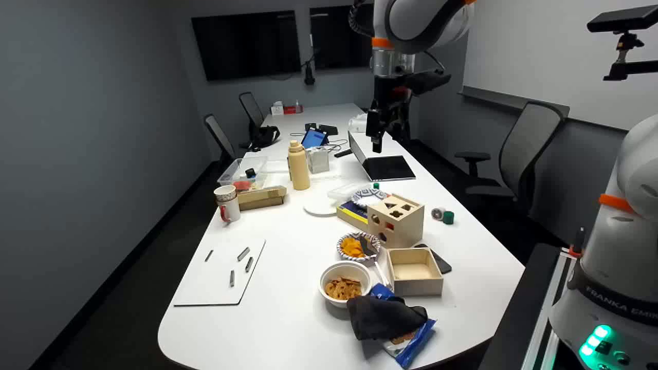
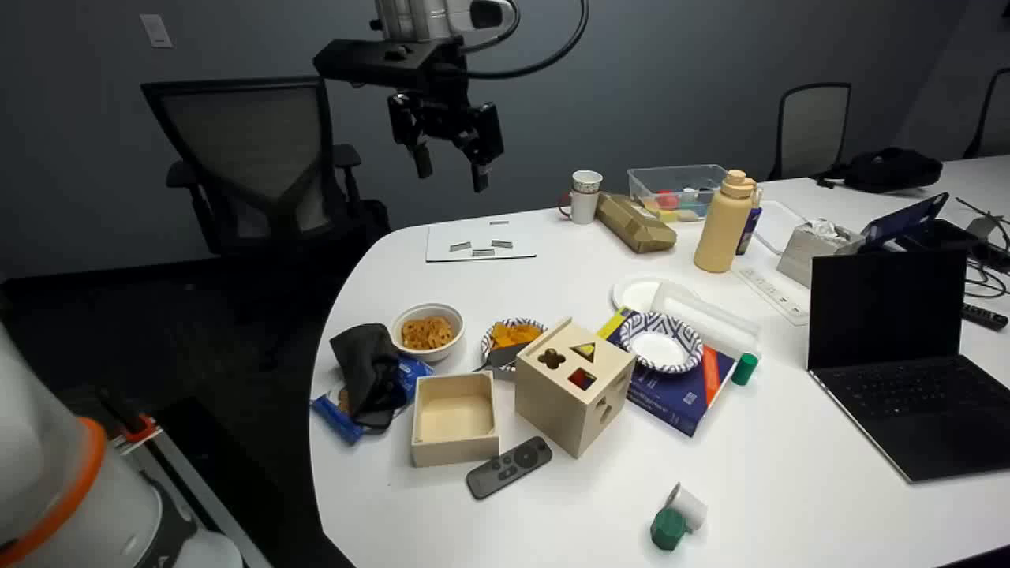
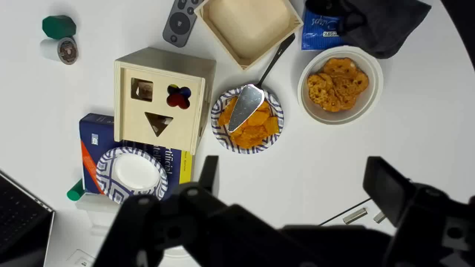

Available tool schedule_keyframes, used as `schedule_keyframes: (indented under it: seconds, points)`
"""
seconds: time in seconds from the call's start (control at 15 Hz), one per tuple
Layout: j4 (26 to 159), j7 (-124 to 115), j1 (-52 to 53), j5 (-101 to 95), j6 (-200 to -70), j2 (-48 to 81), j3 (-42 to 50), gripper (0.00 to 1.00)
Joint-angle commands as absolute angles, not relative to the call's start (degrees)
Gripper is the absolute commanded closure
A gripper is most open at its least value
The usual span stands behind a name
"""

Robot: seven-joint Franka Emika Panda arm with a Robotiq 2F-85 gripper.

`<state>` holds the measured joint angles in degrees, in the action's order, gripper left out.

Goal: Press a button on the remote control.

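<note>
The gripper [image 2: 451, 169] hangs above the tabletop [image 2: 789, 513], and its jaws stand wide apart. The remote control [image 2: 509, 467] lies toward the tabletop corner nearest the robot base [image 1: 611, 257], just beside the wooden tray [image 2: 456, 452].

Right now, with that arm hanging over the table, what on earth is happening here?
A robot arm hangs over the table, its hand open and holding nothing. The job is to press a button on the remote control, which lies beside the shallow wooden tray and near the shape-sorter box. The hand is up in the air, not touching it.
</note>
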<state>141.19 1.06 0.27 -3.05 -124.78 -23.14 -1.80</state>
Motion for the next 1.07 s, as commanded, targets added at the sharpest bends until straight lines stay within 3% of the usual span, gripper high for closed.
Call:
schedule_keyframes:
  seconds: [0.0, 0.4, 1.0]
  points:
    - [141.06, 0.96, 0.52, -3.15, -124.63, -23.13, -1.58, 0.0]
    - [141.78, 0.6, -1.02, -3.88, -125.45, -21.78, -0.31, 0.0]
    - [149.58, 8.56, -8.13, -1.14, -134.91, -13.9, 11.49, 0.0]
